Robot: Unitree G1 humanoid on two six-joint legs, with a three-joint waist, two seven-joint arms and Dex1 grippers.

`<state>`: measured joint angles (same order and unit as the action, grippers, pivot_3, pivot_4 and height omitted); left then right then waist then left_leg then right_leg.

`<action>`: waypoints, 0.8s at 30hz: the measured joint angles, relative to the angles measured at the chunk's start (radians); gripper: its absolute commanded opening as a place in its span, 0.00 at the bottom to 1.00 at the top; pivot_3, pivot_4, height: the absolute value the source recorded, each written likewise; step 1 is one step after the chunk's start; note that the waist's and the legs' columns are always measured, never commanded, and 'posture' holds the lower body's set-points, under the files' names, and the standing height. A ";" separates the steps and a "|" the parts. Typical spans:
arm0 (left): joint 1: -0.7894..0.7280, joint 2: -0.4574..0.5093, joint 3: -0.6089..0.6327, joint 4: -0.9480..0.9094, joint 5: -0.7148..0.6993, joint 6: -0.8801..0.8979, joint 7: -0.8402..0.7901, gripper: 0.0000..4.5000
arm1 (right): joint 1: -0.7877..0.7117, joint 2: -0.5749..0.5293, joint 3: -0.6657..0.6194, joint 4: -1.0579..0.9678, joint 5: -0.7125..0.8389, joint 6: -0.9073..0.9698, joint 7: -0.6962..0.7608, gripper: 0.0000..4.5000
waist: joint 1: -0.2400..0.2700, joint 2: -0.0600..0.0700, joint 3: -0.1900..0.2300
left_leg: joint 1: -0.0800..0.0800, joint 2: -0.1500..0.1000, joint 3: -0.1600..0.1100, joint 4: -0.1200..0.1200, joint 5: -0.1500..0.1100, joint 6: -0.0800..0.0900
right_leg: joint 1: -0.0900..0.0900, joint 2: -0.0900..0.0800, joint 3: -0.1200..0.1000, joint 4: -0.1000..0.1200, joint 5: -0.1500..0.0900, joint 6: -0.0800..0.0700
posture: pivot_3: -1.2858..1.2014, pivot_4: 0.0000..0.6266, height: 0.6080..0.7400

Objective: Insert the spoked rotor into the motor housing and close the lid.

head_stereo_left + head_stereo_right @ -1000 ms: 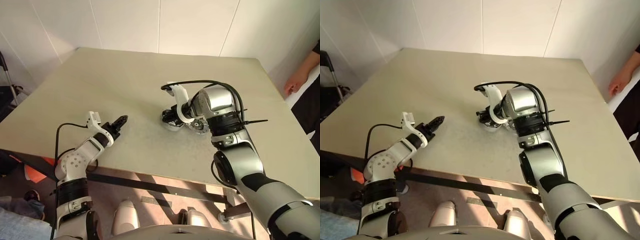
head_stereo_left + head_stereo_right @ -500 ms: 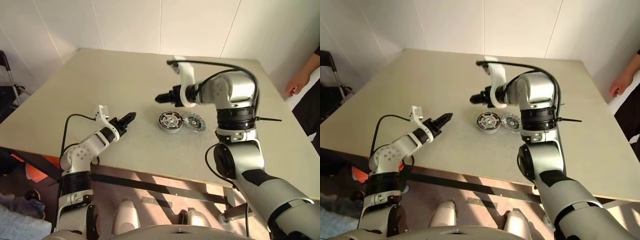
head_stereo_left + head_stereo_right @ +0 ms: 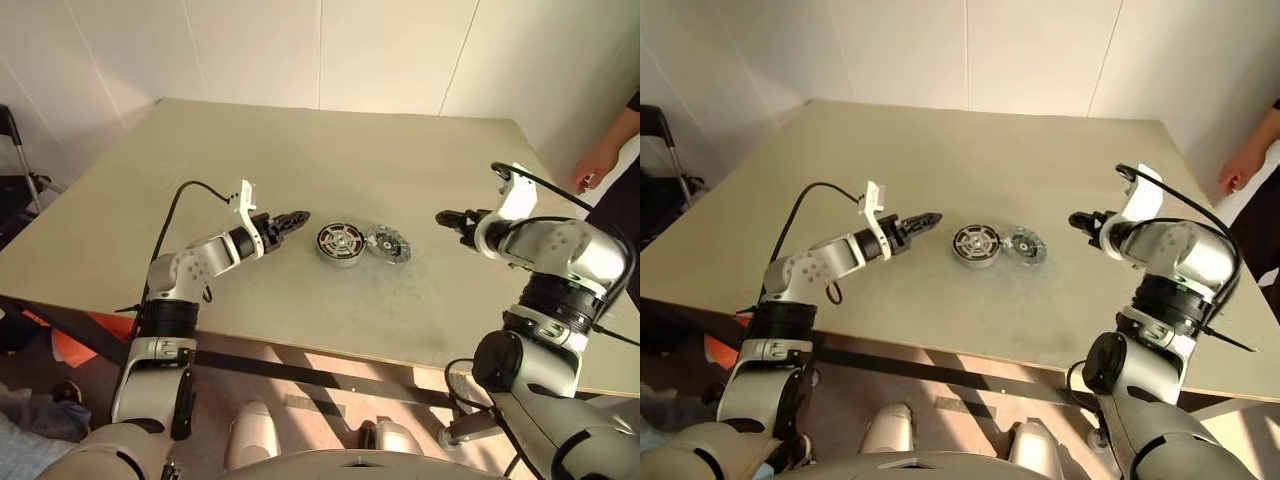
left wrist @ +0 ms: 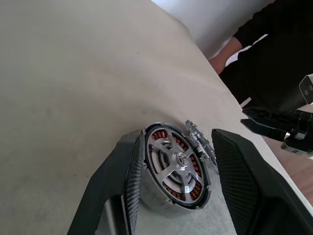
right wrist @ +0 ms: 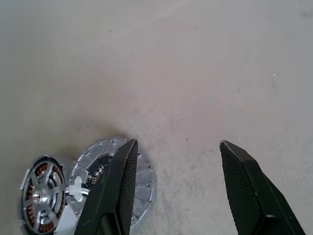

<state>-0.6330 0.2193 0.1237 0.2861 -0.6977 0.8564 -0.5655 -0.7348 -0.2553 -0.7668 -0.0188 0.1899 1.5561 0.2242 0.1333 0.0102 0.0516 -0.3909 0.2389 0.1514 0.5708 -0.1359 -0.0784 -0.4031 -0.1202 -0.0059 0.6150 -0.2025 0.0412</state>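
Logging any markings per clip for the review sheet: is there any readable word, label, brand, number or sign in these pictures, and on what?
None can be read.
Motor housing: bare metal and copper-red windings, no lettering seen.
Lid: no marking legible.
Left gripper and right gripper: plain black fingers, no print.
Table and wall: blank.

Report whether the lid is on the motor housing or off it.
Off. The lid lies flat on the table beside the motor housing, whose copper windings remain exposed.
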 measured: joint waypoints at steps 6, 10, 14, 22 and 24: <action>-0.085 -0.028 -0.055 0.085 0.055 -0.024 -0.061 0.52 | 0.049 0.213 -0.200 -0.083 0.105 0.053 -0.069 0.66 | -0.001 0.002 -0.001 | 0.006 -0.001 0.002 -0.001 0.001 -0.001 | 0.004 -0.001 0.002 0.001 0.000 -0.001 | 0.52 0.00 1.00; -0.091 -0.029 -0.071 0.107 0.089 -0.029 -0.083 0.52 | 0.086 0.307 -0.250 -0.133 0.158 0.052 -0.152 0.66 | 0.000 0.004 -0.001 | 0.006 -0.001 0.002 -0.002 0.001 -0.002 | 0.003 -0.002 0.002 0.001 0.000 -0.001 | 0.52 0.00 1.00; -0.090 -0.024 -0.071 0.107 0.099 -0.028 -0.091 0.52 | 0.105 0.328 -0.252 -0.152 0.224 0.053 -0.197 0.66 | 0.000 0.004 -0.001 | 0.007 -0.001 0.002 -0.004 0.001 -0.002 | 0.003 -0.001 0.001 0.001 0.000 -0.001 | 0.52 0.00 1.00; -0.080 -0.018 -0.058 0.104 0.111 -0.025 -0.086 0.52 | 0.056 0.357 -0.253 -0.062 0.284 0.053 -0.263 0.66 | -0.008 0.004 -0.001 | 0.007 -0.001 0.002 -0.007 0.002 -0.004 | 0.002 -0.001 0.001 0.000 -0.001 0.001 | 0.52 0.00 1.00; -0.071 -0.018 -0.057 0.100 0.112 -0.021 -0.081 0.52 | 0.034 0.359 -0.254 -0.022 0.282 0.054 -0.265 0.66 | -0.007 0.004 -0.001 | 0.007 -0.001 0.002 -0.007 0.003 -0.004 | 0.002 -0.001 0.001 0.000 -0.002 0.002 | 0.52 0.00 1.00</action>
<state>-0.7038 0.2011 0.0672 0.3862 -0.5858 0.8351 -0.6469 -0.7009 0.1032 -1.0204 -0.0411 0.4722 1.6097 -0.0412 0.1262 0.0146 0.0509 -0.3844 0.2376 0.1531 0.5639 -0.1333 -0.0828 -0.4012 -0.1215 -0.0046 0.6146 -0.2040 0.0433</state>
